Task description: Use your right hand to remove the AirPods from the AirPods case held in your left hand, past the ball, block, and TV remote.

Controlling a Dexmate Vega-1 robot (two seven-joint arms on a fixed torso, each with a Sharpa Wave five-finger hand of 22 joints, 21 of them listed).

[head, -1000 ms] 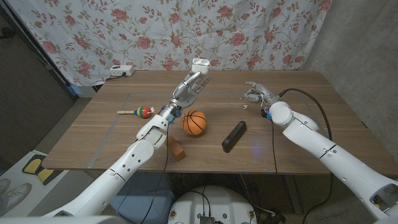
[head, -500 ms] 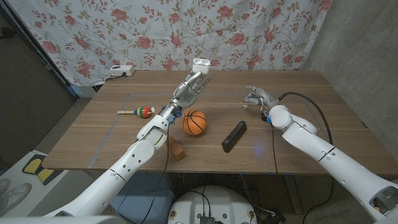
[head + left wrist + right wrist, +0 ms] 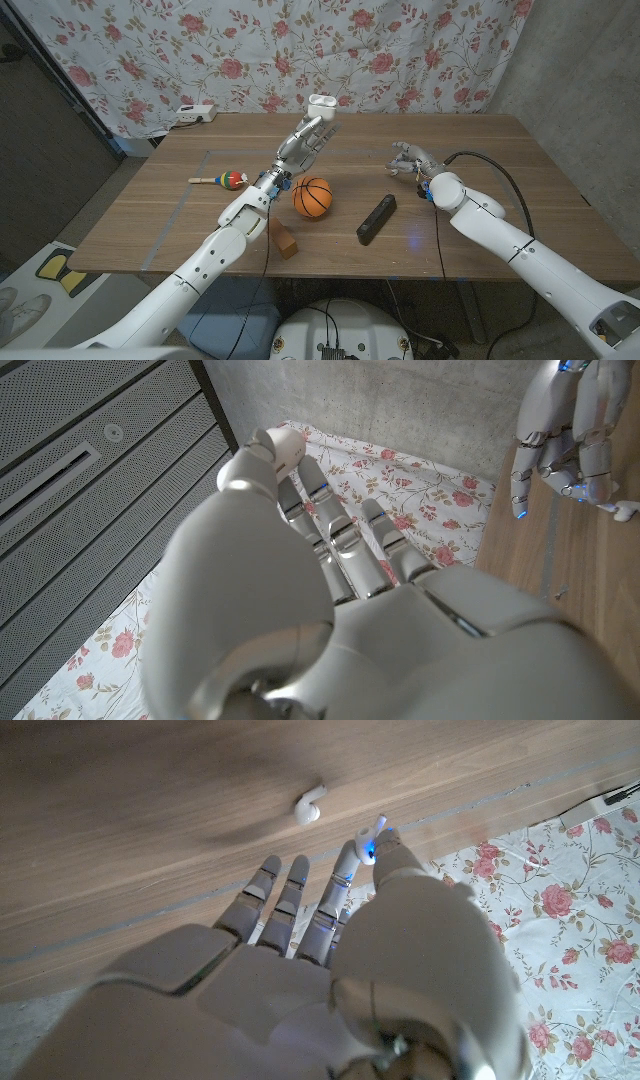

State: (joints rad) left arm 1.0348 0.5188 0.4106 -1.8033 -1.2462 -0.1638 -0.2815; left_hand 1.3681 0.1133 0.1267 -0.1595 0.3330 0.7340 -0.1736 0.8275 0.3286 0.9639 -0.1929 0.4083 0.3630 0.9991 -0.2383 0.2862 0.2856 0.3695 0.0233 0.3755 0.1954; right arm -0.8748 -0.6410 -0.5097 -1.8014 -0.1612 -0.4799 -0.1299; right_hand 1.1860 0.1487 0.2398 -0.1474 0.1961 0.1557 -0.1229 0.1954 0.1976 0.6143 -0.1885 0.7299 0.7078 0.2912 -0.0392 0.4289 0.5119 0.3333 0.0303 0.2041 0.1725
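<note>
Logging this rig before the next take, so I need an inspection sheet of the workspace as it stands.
Surface: wooden table, taped lines on it.
Job's things: AirPods case open, raised in the left hand; one earbud lying loose on the table.
Clutter: basketball, wooden block, TV remote, maraca.
Hands: right hand holds an earbud between thumb and fingertip, near the loose one.
Cables: black cable looping from the right arm.
Surroundings: floral curtain, power strip at the table's far edge.

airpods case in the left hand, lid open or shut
Open. In the head view the AirPods case, held up by the left hand, has its lid tipped back. One earbud lies loose on the table.
</note>
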